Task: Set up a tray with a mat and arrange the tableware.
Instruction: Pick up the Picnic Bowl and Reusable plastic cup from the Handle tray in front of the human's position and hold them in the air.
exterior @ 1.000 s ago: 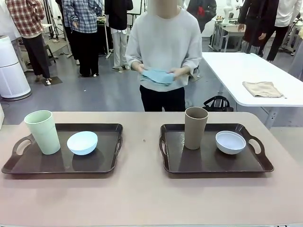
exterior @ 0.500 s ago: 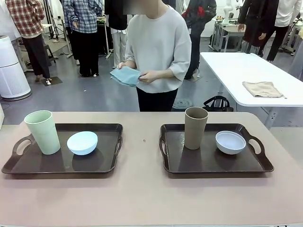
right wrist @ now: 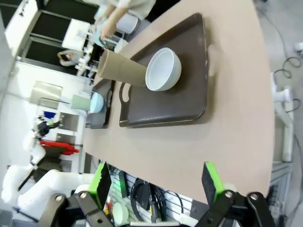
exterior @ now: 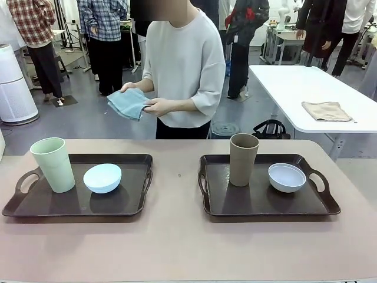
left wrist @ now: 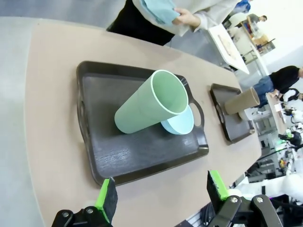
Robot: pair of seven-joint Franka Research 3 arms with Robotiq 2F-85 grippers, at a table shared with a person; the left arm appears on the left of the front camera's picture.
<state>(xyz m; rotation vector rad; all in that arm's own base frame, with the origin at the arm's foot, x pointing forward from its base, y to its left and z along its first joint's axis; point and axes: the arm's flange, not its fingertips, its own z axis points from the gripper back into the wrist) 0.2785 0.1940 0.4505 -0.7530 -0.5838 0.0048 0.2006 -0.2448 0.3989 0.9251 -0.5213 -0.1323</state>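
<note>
Two dark brown trays lie on the table. The left tray [exterior: 35, 203] carries a pale green tumbler [exterior: 53, 164] and a light blue bowl [exterior: 102, 177]. On the right tray [exterior: 253, 203] stand a brown tumbler [exterior: 243, 159] and a whitish bowl [exterior: 287, 177]. A person behind the table holds a folded light blue mat [exterior: 128, 103] in both hands. My left gripper [left wrist: 161, 193] hangs open above the table's near edge, short of the left tray [left wrist: 113, 151] and green tumbler [left wrist: 150, 104]. My right gripper [right wrist: 154, 180] is open too, above the table edge near the right tray [right wrist: 189, 101].
A white side table [exterior: 294, 88] at the back right bears a folded tan cloth [exterior: 327, 111]. A black bag [exterior: 270, 128] sits on the floor beside it. Several people stand farther back. A white cylinder [exterior: 13, 82] stands at the far left.
The person has stepped left along the far side of the table, carrying the blue mat left with them. Trays and tableware have not moved.
</note>
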